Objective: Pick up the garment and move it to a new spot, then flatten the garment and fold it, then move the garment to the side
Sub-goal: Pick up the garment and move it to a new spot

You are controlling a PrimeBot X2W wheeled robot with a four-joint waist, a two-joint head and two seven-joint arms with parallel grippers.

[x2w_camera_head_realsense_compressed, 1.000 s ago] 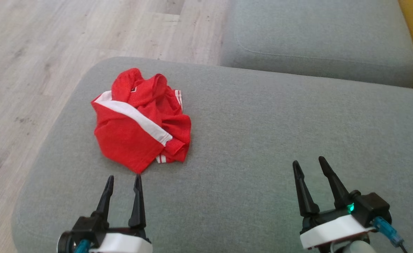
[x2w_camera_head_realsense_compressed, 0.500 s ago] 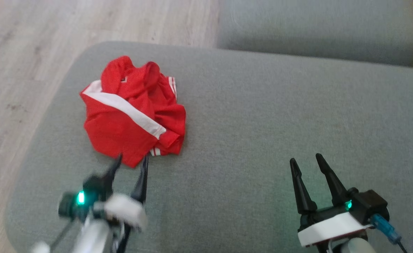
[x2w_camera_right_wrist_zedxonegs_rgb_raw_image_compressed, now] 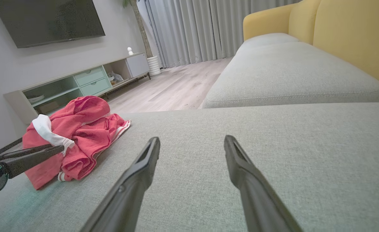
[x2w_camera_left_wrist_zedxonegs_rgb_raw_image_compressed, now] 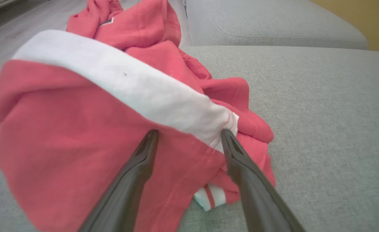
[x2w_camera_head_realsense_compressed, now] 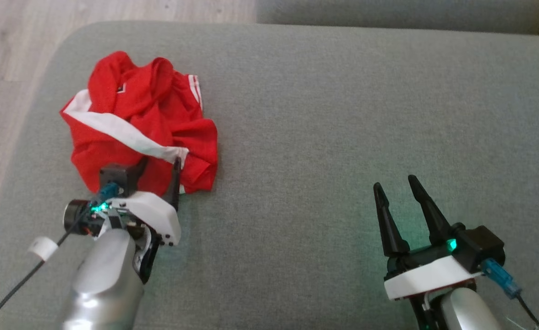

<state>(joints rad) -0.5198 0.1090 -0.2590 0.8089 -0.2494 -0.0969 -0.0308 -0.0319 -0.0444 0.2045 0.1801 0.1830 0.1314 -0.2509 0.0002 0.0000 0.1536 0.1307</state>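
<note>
Head view: the red garment is lying crumpled in the upper left of the frame, on the grey sofa cushion near its left edge. No clear long axis is showing. Its white band is running diagonally from upper left to lower right. Your left gripper is sitting at the heap's lower edge with its fingers spread apart, tips on the cloth just below the band, clamping nothing. Your right gripper is hovering at lower right, well apart from the garment, fingers likewise spread and empty. Wood floor is bordering the cushion at left. Right wrist view: a second cushion and a yellow backrest are lying beyond.
</note>
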